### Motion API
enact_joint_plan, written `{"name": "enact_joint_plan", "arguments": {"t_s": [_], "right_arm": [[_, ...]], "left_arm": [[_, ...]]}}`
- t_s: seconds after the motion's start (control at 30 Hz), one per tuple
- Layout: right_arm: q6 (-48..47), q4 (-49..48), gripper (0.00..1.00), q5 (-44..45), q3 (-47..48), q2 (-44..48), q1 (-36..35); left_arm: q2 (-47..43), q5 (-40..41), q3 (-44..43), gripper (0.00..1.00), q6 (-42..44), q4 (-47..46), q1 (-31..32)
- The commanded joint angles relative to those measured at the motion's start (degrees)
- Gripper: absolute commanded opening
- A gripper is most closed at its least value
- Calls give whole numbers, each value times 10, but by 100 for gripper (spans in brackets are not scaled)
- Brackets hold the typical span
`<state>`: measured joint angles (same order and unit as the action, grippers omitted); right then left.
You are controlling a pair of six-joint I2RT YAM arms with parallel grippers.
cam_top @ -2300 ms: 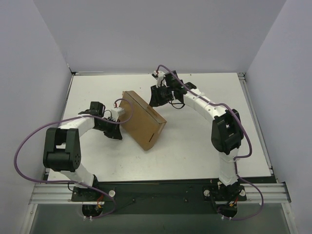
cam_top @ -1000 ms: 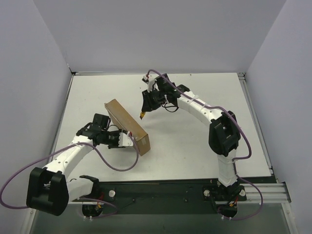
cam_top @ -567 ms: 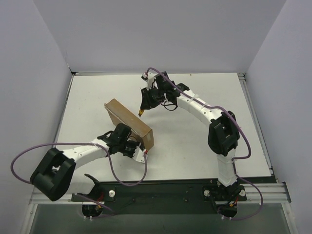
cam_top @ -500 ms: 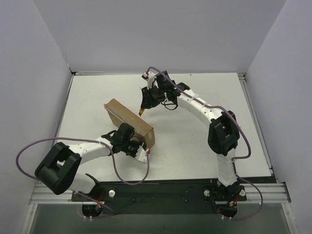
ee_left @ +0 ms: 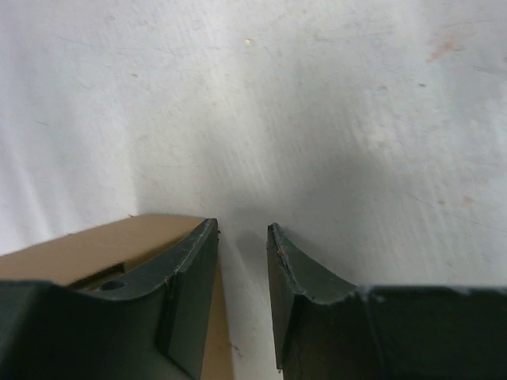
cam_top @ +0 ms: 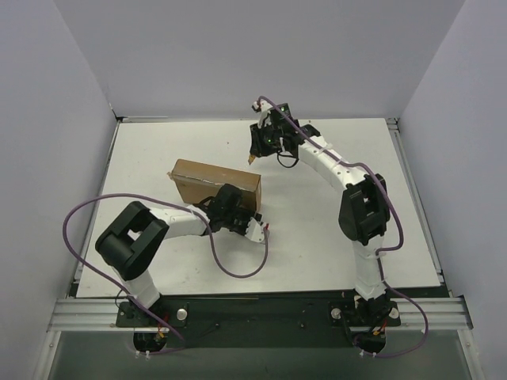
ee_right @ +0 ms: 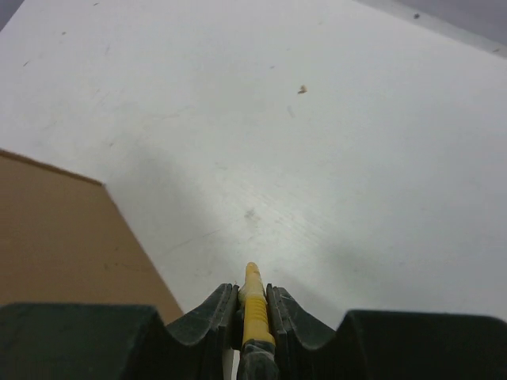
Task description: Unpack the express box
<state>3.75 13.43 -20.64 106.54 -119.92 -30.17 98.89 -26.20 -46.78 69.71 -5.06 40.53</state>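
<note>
Express box point(cam_top: 215, 180) on scuffed white table point(cam_top: 333, 237), pale walls point(cam_top: 261, 55) around.

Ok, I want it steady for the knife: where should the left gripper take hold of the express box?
Probably the thin edge at the near right corner of the express box, coming from above its near side: its broad face is turned to the near side and looks too wide to span. The left gripper sits there, one finger over cardboard, one outside, away from the knife.
</note>
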Motion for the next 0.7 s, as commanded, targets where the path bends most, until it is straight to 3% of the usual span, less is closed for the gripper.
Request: {"name": "enact_joint_plan", "arguments": {"t_s": [0.0,0.1,0.2,0.27,0.3,0.37,0.43,0.53,0.67], "right_arm": [[-23,-32,0,137,26,28,11],[-50,-38,0,222,-4,61,12],[-69,-42,0,277,-46,107,12],[-74,-38,0,297,-94,145,15],[-72,-32,0,300,-109,158,17],[-64,-6,0,308,-149,197,20],[-61,16,0,299,-198,227,20],[-73,28,0,279,-249,277,17],[-64,34,0,265,-309,323,14]], "left_arm": [[-49,-33,-32,42,-22,172,-9],[-73,-63,-108,40,-91,364,-49],[-117,-138,-149,34,-66,531,-133],[-168,-131,-158,31,-41,620,-159],[-183,-112,-162,19,-23,646,-162],[-227,-48,-177,4,-9,703,-171],[-257,-15,-184,0,-26,700,-219],[-305,-1,-200,0,-137,589,-306],[-289,-32,-288,0,-236,473,-467]]}}
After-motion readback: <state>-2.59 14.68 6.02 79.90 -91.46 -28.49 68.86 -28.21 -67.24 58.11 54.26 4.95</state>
